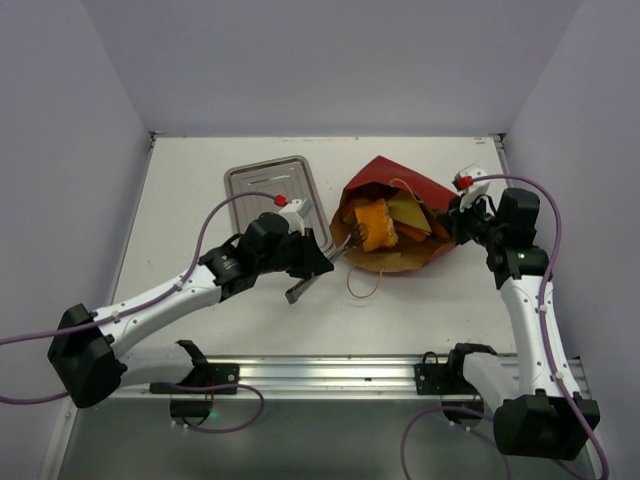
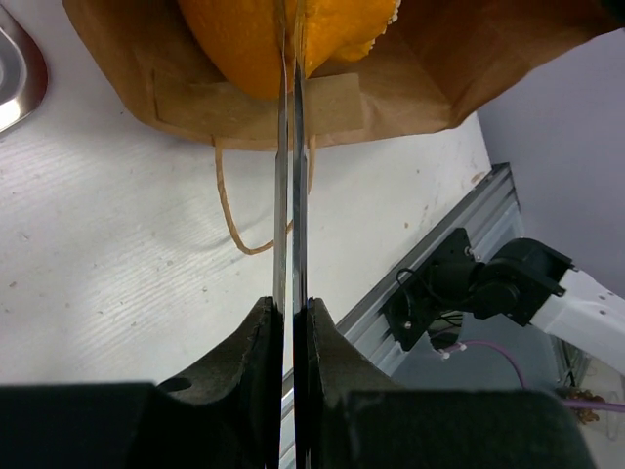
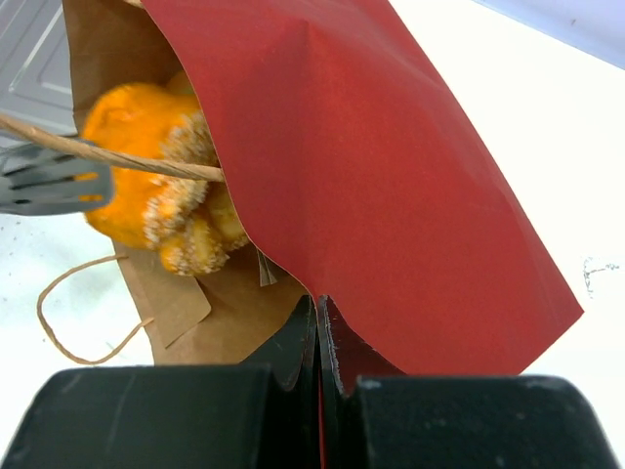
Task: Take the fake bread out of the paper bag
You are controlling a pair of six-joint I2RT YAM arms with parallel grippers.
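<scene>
- Left gripper [image 2: 290,59]: jaws almost pressed together, tips at the orange bun [image 1: 372,228] in the bag's mouth. Whether they nip it or the loop handle [image 2: 229,210] is unclear.
- Paper bag [image 1: 385,178] lies on its side, mouth toward the left arm.
- Right gripper [image 3: 319,318] pinches its red wall, likely anchoring it.
- No legible writing.

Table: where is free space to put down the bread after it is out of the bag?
The tray is bare. Bare table lies between the tray and the left wall, and between the paper bag and the front rail. Crowded: the gap between tray and bag, where the left arm reaches the bread.
</scene>
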